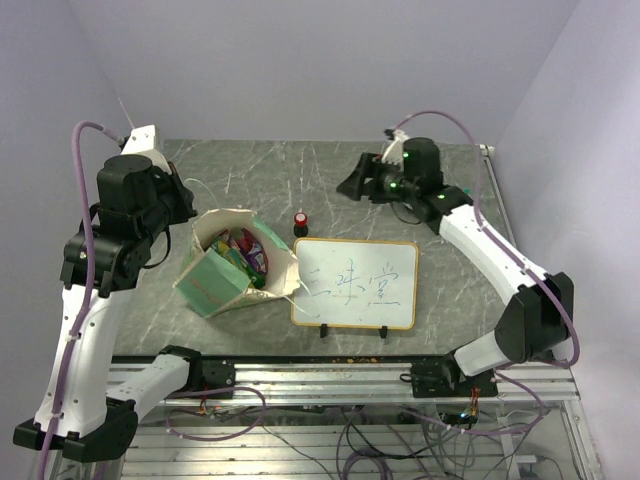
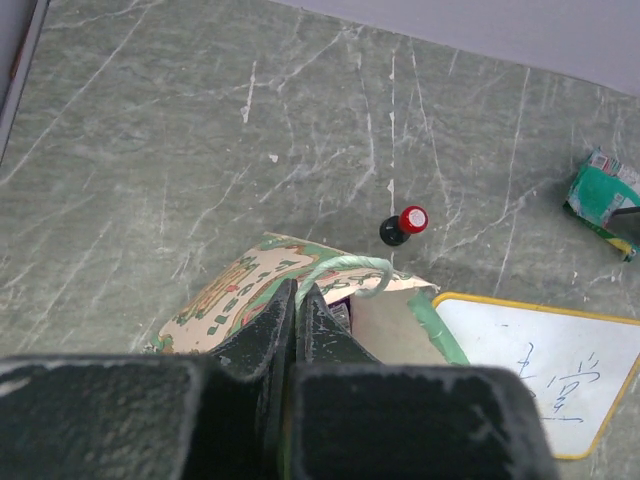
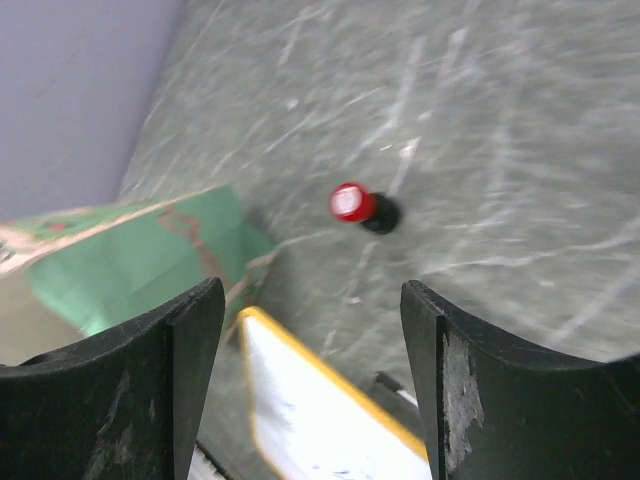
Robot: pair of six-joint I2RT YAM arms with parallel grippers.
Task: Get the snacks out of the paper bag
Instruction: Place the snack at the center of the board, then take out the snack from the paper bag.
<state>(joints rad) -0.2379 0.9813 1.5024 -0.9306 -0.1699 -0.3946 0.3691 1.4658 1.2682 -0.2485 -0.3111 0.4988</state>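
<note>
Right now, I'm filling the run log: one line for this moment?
left hand shut on cream paper bag; right hand open, empty; glossy packets in bag; green packet on table

A grey-green marbled worktop [image 1: 300, 170], streaked with pale veins and scratches, fills the scene. Behind the worktop rises a plain, pale lavender back wall [image 1: 320, 60], and side walls [image 1: 40, 100] close in at its left and right. An aluminium rail [image 1: 320, 378] runs along the worktop's near edge, with tangled cables [image 1: 380, 440] below. The light is soft and even.
</note>
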